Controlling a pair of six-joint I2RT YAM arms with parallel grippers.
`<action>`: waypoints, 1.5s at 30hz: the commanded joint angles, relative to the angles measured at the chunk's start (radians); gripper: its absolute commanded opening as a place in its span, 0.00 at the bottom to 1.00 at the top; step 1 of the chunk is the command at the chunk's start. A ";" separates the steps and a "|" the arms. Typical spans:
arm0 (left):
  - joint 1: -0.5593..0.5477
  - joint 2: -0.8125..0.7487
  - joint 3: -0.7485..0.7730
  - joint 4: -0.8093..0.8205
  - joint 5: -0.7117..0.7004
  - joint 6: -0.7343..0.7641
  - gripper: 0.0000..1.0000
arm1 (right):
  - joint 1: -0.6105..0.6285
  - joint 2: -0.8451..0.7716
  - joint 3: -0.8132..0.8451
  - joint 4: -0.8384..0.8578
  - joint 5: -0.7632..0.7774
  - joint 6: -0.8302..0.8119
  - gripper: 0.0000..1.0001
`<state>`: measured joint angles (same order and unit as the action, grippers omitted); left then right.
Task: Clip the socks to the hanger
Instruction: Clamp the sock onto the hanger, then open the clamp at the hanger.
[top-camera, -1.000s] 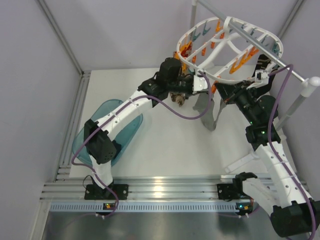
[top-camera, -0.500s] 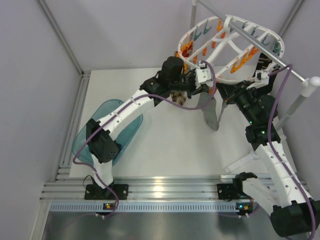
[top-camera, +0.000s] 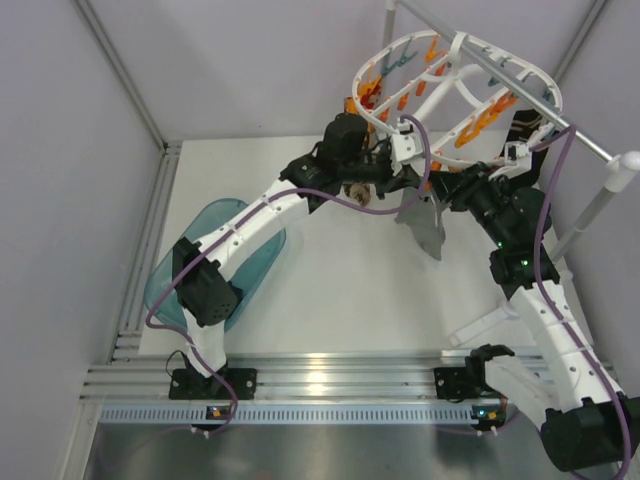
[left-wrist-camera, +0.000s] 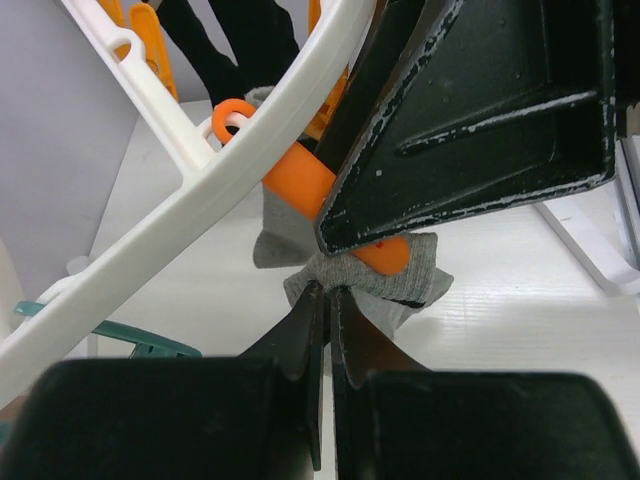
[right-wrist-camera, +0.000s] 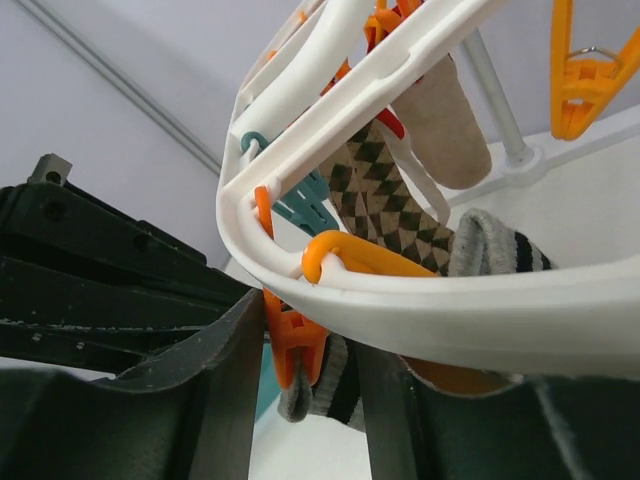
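Holding a limp grey fabric sock (left-wrist-camera: 410, 280) at an orange plastic peg (left-wrist-camera: 300, 180) under the white plastic oval hanger (left-wrist-camera: 230, 160), the left gripper (left-wrist-camera: 327, 295) pinches its edge, jaws nearly closed. The right gripper (right-wrist-camera: 305, 350) straddles that peg, releasing it. The next move calls for the left gripper to let go of the sock's edge.

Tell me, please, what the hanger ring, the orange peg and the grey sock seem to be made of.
The hanger ring is probably moulded plastic: white, smooth and slightly glossy, with rounded edges. The orange peg looks like plastic too, evenly coloured with a soft sheen. The grey sock is a knitted fabric, matt, limp and creased; which fibre it is cannot be told.
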<state>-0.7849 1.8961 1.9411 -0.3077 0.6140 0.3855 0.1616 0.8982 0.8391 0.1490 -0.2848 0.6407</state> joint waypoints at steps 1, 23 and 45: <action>-0.008 -0.026 0.002 0.064 0.029 -0.051 0.00 | -0.002 0.002 0.041 0.006 -0.022 0.005 0.41; 0.128 -0.427 -0.626 0.516 -0.129 -0.493 0.69 | -0.128 -0.064 0.077 -0.112 -0.102 -0.093 0.49; 0.136 -0.089 -0.578 1.214 0.035 -0.441 0.70 | -0.238 -0.030 0.094 -0.138 -0.180 -0.156 0.49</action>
<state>-0.6453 1.7874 1.2854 0.7502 0.6395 -0.0536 -0.0628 0.8654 0.8715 -0.0101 -0.4503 0.5106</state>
